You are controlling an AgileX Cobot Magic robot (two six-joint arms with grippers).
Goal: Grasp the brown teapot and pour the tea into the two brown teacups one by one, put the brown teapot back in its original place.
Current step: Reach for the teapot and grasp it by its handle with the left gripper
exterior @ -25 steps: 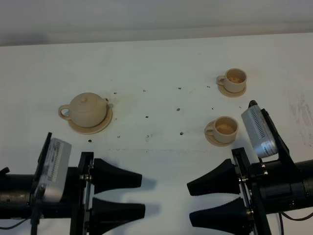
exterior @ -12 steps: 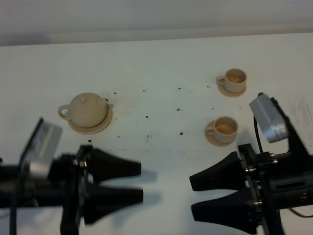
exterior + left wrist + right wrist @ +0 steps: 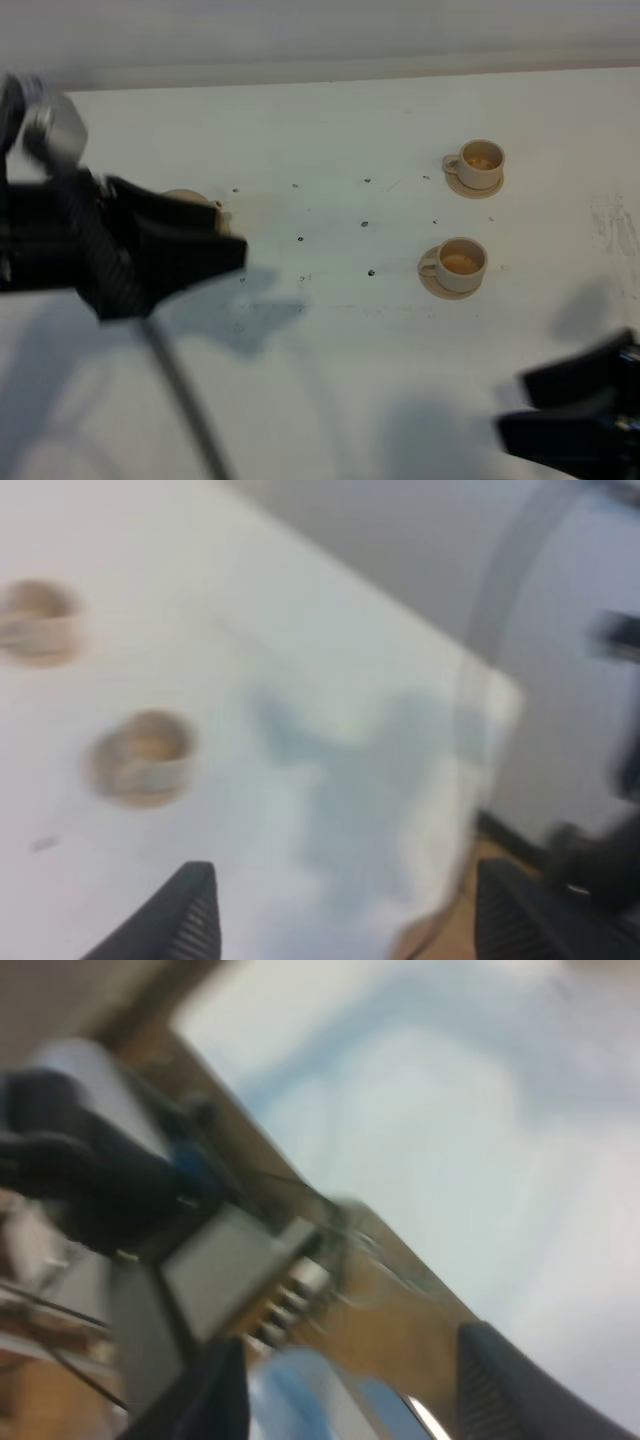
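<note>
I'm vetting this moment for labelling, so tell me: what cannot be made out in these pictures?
- Brown teapot: exterior high view, almost wholly hidden by the left hand; its handle and base unseen.
- Right hand: exterior high view, cut off by the frame's lower right corner.
- Teacups: left wrist view, motion blur hides handles and contents.
- Right wrist view: blurred; no task thing recognisable.

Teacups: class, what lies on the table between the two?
Bare white table between the far teacup and near teacup, per the high view.
</note>
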